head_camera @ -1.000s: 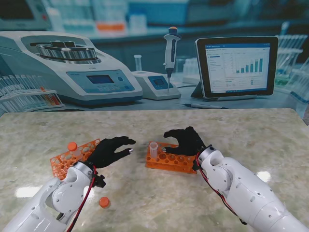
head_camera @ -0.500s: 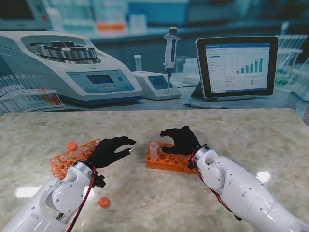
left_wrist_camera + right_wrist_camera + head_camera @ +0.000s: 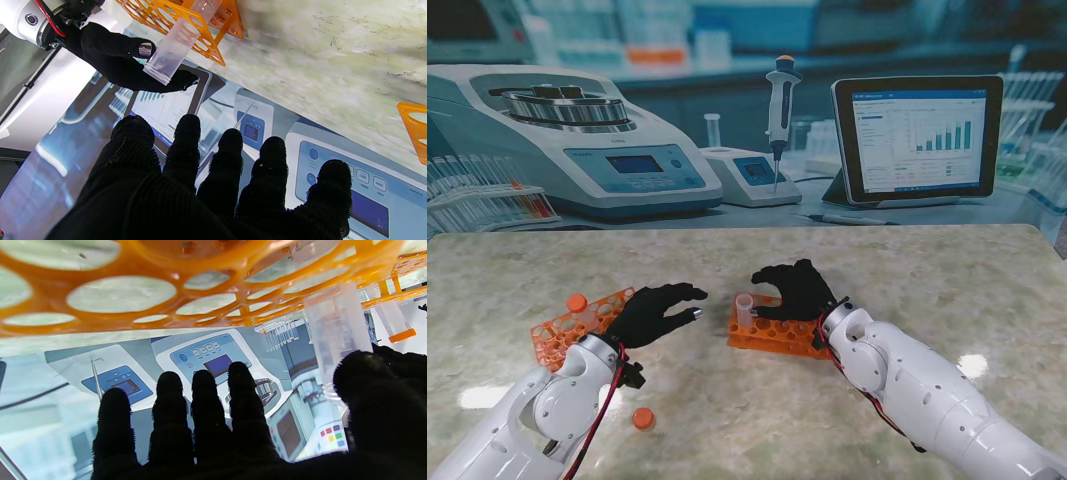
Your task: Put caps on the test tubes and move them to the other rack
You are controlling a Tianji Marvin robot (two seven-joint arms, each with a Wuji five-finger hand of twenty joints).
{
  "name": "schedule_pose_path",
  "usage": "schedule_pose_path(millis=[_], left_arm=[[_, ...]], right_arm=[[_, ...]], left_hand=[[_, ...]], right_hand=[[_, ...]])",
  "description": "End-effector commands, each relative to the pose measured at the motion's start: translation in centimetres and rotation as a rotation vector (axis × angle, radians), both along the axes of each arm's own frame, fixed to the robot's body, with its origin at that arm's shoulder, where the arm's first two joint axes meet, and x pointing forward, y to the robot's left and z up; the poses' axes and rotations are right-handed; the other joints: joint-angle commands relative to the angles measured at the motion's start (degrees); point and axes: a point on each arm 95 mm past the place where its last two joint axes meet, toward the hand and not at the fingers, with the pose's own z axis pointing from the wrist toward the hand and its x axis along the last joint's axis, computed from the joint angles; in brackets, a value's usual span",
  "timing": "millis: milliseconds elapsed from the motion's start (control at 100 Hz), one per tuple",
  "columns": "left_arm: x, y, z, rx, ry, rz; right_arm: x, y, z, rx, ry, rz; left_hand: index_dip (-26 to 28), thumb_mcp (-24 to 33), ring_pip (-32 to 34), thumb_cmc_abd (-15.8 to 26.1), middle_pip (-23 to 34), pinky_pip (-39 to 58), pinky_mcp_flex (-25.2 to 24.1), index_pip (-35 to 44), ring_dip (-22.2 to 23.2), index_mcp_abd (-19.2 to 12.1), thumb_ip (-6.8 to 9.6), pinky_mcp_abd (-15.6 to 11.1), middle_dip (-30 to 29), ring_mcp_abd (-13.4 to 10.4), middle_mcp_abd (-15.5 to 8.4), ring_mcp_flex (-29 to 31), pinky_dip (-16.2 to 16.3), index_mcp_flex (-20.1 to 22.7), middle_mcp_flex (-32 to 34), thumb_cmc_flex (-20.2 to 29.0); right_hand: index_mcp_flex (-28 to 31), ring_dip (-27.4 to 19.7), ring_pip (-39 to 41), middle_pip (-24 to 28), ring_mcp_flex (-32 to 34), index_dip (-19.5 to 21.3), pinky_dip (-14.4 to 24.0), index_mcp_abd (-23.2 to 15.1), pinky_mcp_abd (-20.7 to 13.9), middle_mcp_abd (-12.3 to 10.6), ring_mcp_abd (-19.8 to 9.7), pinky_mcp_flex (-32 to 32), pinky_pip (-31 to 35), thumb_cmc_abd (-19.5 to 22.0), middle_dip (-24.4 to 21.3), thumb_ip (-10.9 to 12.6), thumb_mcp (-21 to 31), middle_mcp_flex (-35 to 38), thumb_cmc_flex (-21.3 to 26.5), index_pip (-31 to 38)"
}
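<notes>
Standing uncapped, test tube (image 3: 745, 309) occupies right rack (image 3: 772, 335); left rack (image 3: 562, 333) holds capped tube (image 3: 577, 306)

1. Both arms are glossy white, built of rounded shell segments.
2. The left hand (image 3: 655, 310) and right hand (image 3: 795, 289) wear black knitted gloves with a nubby weave.
3. Red and black cables run along each wrist.
4. Small metal fingertip plates (image 3: 145, 49) glint; a silver wrist collar carries dark screws.
</notes>
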Motion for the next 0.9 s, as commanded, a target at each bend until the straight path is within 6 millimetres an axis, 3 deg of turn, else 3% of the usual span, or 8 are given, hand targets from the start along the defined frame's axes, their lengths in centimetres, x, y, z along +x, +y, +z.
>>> schedule_pose_path(millis=[0,640,890], left_arm=[[-0.1,0.0,-0.1,0.003,0.005,-0.003],[-0.1,0.0,-0.1,0.011,0.010,-0.011],[-0.1,0.1,-0.2,0.012,0.009,-0.011]], right_arm=[[-0.7,0.5,-1.1,-0.014,0.027,0.011],[-1.2,1.2,-0.9,-0.066,0.092,0.011],[-1.7,0.9,-0.4,-0.067,0.087,0.025]], left_hand=[[0.2,-1.1,-0.5,2.5,-1.0,-3.2,-1.0,-0.8,-0.7,0.5,-0.79,-1.0,-1.6,-1.3,0.0,-1.1,-2.0,0.5,-1.3,-1.0],[0.3,-1.1,-0.6,2.7,-1.0,-3.9,-1.4,-0.7,-0.8,0.3,-0.79,-1.8,-1.6,-1.6,-0.2,-1.6,-1.7,0.4,-1.5,-1.0],[0.4,-1.1,-0.6,2.7,-1.0,-4.1,-1.5,-0.7,-0.8,0.3,-0.78,-1.9,-1.6,-1.7,-0.3,-1.7,-1.5,0.5,-1.6,-1.0]], right_hand=[[-2.4,-0.8,-1.6,-1.0,-2.1,-0.8,-1.5,1.4,0.8,1.5,0.2,-1.2,-0.1,-0.2,-0.5,-1.0,0.7,-1.8,-2.9,-1.4],[-4.3,-1.1,-2.1,-1.6,-5.7,-1.5,-2.3,4.7,1.1,4.1,2.4,-3.1,-0.7,4.4,-0.8,-1.0,-2.5,-5.1,-6.7,-3.3],[-4.1,-1.0,-1.8,-1.5,-6.1,-1.4,-2.6,4.6,1.3,4.0,2.6,-3.3,-0.7,4.7,-0.8,-1.0,-2.5,-5.3,-7.5,-3.7]])
